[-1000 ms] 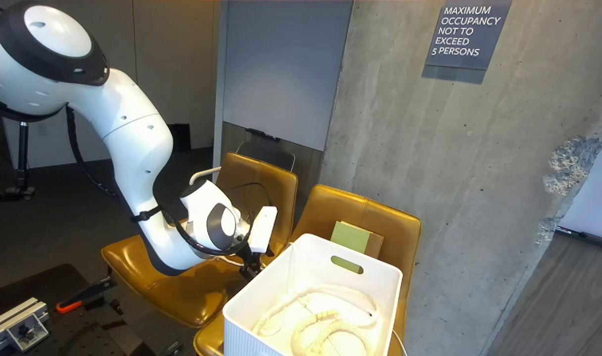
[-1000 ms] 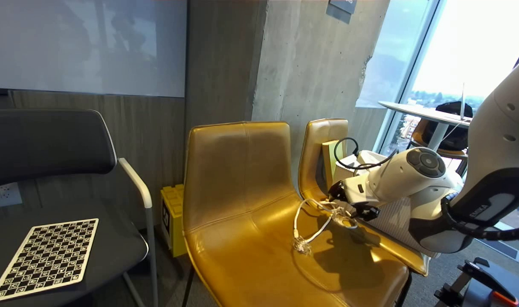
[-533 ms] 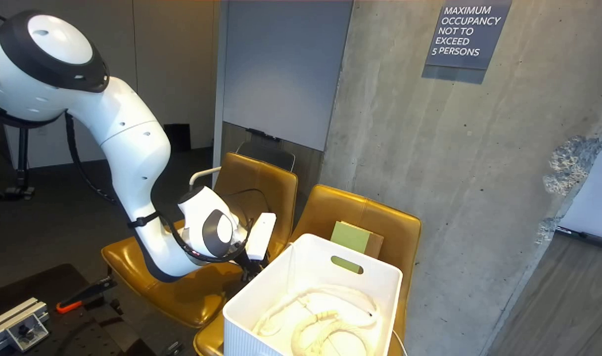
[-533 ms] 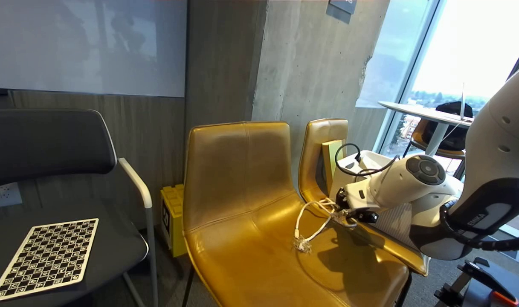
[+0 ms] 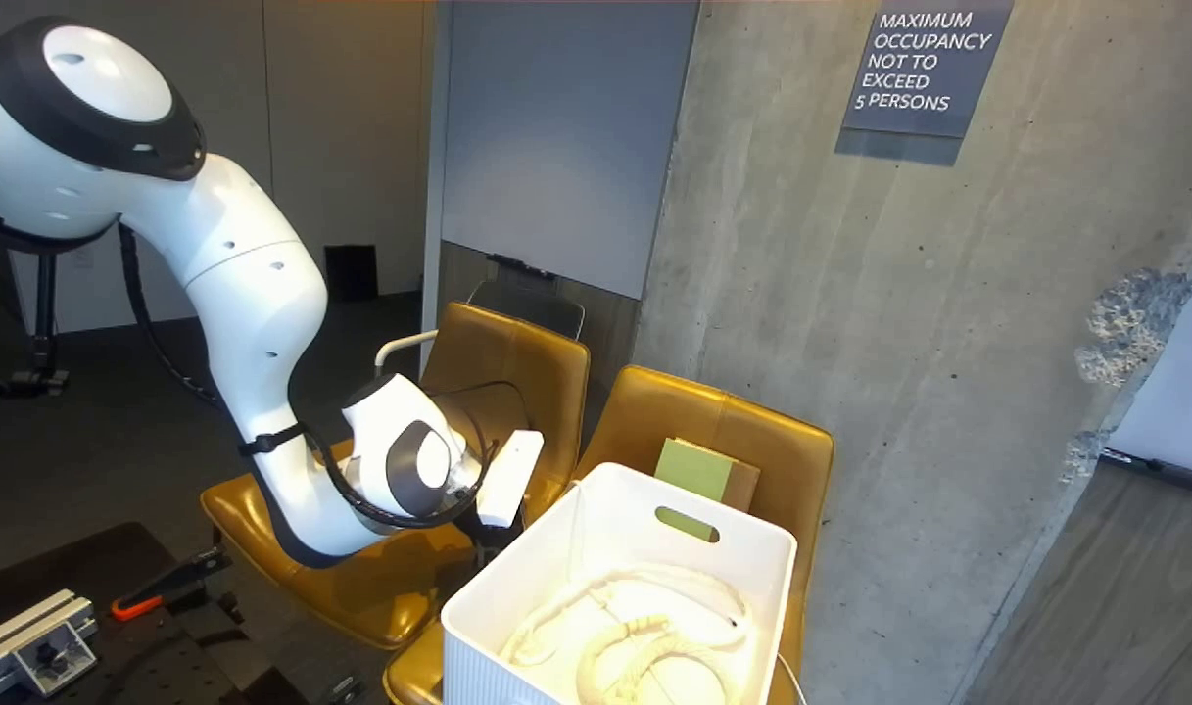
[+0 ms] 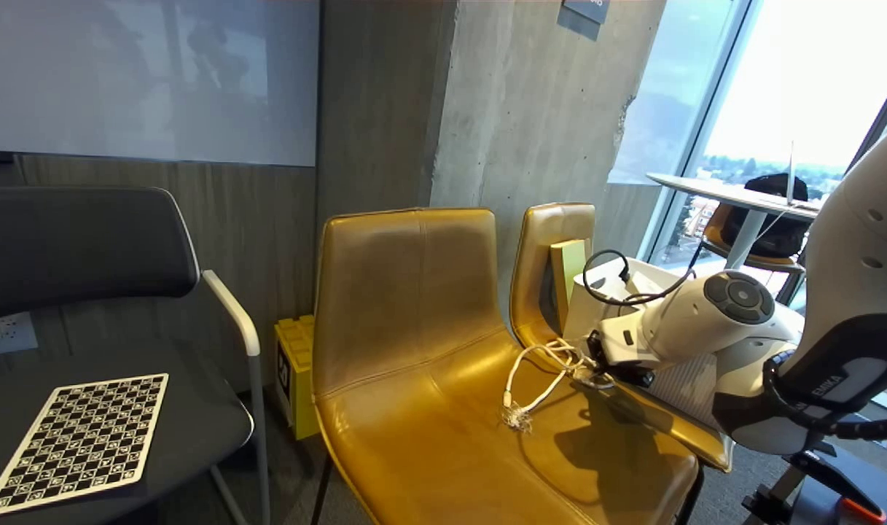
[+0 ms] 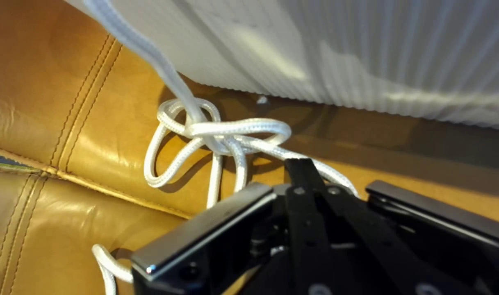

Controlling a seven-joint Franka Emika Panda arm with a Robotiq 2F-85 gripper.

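In the wrist view my gripper (image 7: pixel 299 160) has its two black fingertips drawn together. A white braided rope (image 7: pixel 218 131), tangled into a loose knot, lies on the tan leather seat. One strand runs to the fingertips; whether they touch it cannot be told. Another strand rises along the side of the ribbed white bin (image 7: pixel 249 45). In an exterior view the rope (image 6: pixel 512 379) spreads across the chair seats, its frayed end on the nearer one. The fingertips are hidden behind the bin (image 5: pixel 502 676) in an exterior view.
Thicker cream rope (image 5: pixel 610 634) lies coiled inside the bin. A green book (image 5: pixel 691 470) leans on the chair back behind it. Two tan chairs (image 6: pixel 414 292) stand side by side. A dark chair (image 6: pixel 86 240) holds a checkered board (image 6: pixel 86 437). An orange-handled tool (image 5: pixel 137 607) rests on the dark table.
The fingers have come together. The arm and wrist have sunk lower and, in an exterior view, drawn slightly away from the bin. The rope on the seat looks nearly the same.
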